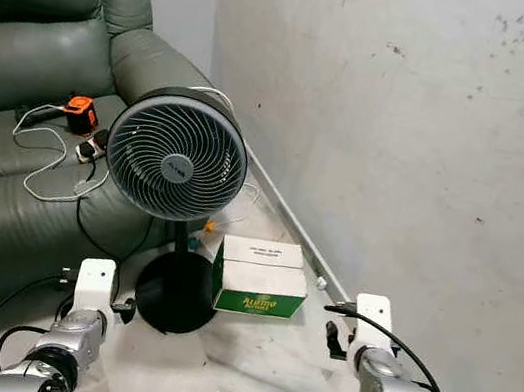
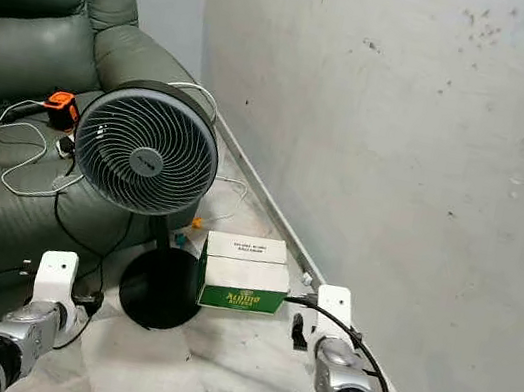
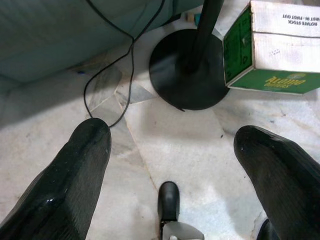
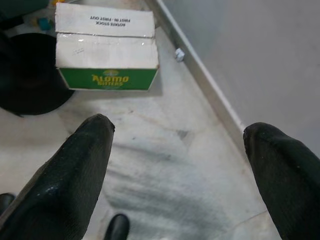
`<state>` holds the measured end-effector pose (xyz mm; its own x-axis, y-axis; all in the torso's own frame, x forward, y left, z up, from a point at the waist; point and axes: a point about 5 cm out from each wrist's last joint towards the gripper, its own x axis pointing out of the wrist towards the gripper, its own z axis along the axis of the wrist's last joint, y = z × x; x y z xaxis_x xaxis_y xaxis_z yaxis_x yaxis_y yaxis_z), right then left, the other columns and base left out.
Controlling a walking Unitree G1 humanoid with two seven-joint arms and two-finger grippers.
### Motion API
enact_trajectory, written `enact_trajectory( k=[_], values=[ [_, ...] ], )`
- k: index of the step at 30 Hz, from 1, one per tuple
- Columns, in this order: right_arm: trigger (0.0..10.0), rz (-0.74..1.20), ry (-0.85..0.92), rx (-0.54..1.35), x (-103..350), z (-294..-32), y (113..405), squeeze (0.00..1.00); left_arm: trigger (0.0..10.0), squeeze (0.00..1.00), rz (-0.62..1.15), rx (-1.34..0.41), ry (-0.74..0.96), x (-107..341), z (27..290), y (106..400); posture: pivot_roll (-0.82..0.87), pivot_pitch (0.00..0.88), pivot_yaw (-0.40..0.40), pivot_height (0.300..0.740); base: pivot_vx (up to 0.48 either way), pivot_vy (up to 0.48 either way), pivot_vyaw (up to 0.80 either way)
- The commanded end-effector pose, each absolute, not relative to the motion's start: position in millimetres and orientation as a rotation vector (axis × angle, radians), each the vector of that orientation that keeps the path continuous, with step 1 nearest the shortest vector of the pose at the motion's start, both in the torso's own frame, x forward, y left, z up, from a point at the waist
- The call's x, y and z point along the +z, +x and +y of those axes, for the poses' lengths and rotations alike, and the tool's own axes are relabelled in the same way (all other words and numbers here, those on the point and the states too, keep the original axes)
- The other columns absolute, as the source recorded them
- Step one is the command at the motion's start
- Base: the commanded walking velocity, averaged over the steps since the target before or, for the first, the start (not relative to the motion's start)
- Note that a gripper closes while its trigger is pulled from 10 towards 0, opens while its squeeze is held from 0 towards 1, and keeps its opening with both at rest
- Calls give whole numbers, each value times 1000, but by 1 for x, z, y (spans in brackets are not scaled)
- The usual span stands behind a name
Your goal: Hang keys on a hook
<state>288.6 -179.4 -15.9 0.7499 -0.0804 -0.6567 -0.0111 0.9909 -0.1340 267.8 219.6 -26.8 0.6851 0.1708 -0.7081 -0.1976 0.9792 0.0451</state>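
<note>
The robot stands in a corner of the room with both silver arms held low in front of it. The left gripper (image 3: 170,145) hangs over the pale marble floor (image 1: 260,379) with its two black fingers (image 3: 65,185) spread wide and nothing between them; the right gripper (image 4: 175,150) is likewise spread and holding nothing, near the grey plaster wall (image 1: 435,135). Ahead, a grey round pedestal fan (image 1: 176,158) stands on its black disc base (image 1: 176,291), and just right of that base sits a white and green cardboard box (image 1: 261,277). On the far left, a dark green leather sofa (image 1: 35,44) carries a small orange device (image 1: 79,111) and white cables (image 1: 43,173). I can't make out any keys or hook from here.
</note>
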Motion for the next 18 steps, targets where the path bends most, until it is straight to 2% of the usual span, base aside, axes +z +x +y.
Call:
enact_trajectory(
  k=[1,7,11,13,18],
  values=[
    [10000,692,-144,-51,-10,-183,294,0,10000,0,775,209,-47,-22,225,272,67,40,-76,740,0,0,0],
    [10000,587,-154,-54,14,-193,315,0,10000,0,678,143,2,4,233,297,63,44,-72,740,0,0,0],
    [10000,515,-148,-45,33,-197,331,0,10000,0,605,81,20,21,228,314,56,50,-63,740,0,0,0],
    [10000,465,-163,-10,44,-198,338,0,10000,0,517,37,83,33,220,324,55,54,-62,740,0,0,0],
    [10000,424,-99,17,51,-205,341,0,10000,0,408,-12,94,41,212,328,50,61,-61,740,0,0,0]
  ],
)
